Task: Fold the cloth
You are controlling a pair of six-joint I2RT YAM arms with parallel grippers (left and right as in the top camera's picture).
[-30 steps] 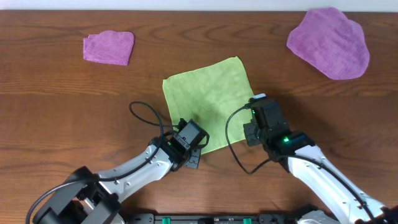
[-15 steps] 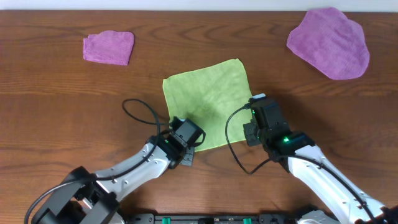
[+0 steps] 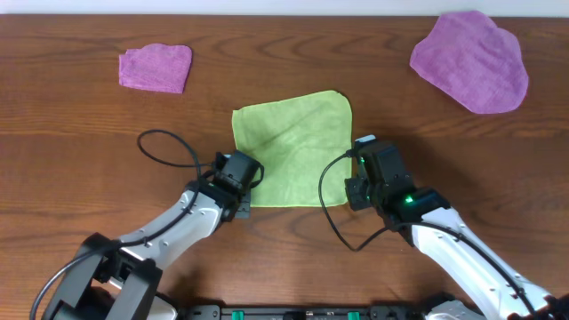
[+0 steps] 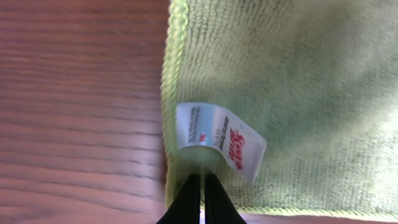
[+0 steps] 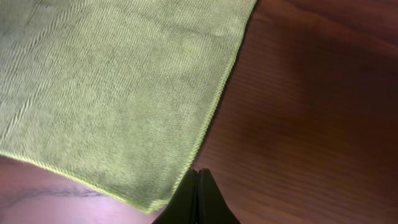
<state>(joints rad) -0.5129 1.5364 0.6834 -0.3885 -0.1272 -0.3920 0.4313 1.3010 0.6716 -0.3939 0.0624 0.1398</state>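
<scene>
The left tool (image 4: 202, 177) is pinched shut on the near-left corner of the lime-green square microfibre cloth (image 3: 293, 147) and the right tool is shut on nothing, so grip the near-right corner too, then lift evenly, carrying both to the far edge.

Left gripper low, right gripper higher, jaws of each tight together.

The cloth (image 3: 292, 147) is laid on the table (image 3: 71, 160), a small cloth (image 3: 156, 68) behind-left, a large cloth (image 3: 469, 60) behind-right; the left gripper (image 4: 202, 199) and right gripper (image 5: 196, 199) are set at its near corners.
</scene>
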